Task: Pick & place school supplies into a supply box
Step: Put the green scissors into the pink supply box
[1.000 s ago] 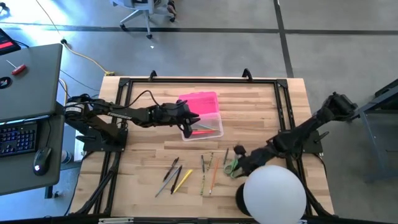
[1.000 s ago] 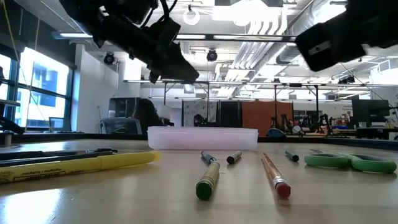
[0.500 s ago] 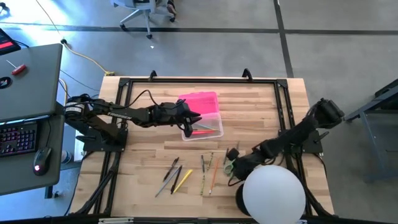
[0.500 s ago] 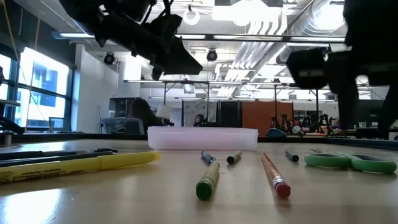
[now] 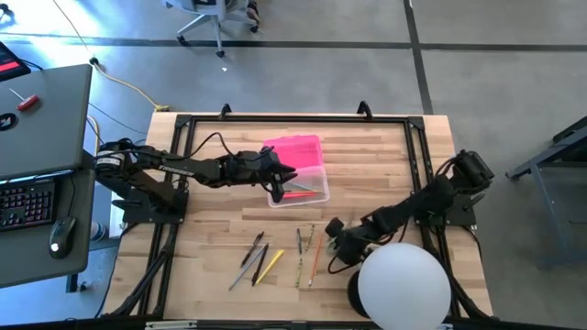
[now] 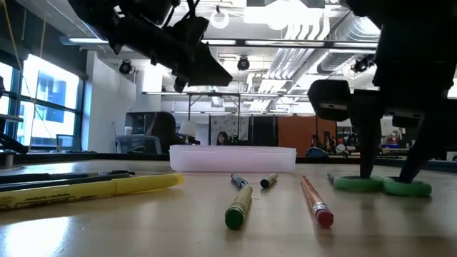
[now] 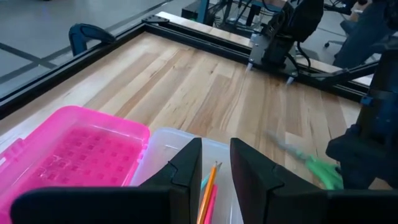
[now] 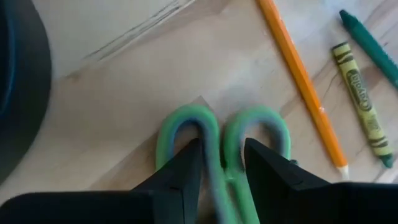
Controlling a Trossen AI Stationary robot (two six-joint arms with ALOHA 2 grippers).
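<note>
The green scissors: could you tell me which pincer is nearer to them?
Right. The right pincer is down over the green scissors, its fingers straddling the handles. The left pincer hovers across the table above the supply box.

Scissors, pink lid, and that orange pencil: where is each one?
scissors [image 8: 221, 140]: right wrist view, on the green handle loops.
pink lid [image 7: 74, 152]: left wrist view, on its ribbed inner face.
orange pencil [image 8: 301, 84]: right wrist view, mid-shaft.

Bright pink lid beside a clear box; green scissors; an orange pencil; an olive-green crayon with yellow label; pale striped wood surface; dark fingers.
</note>
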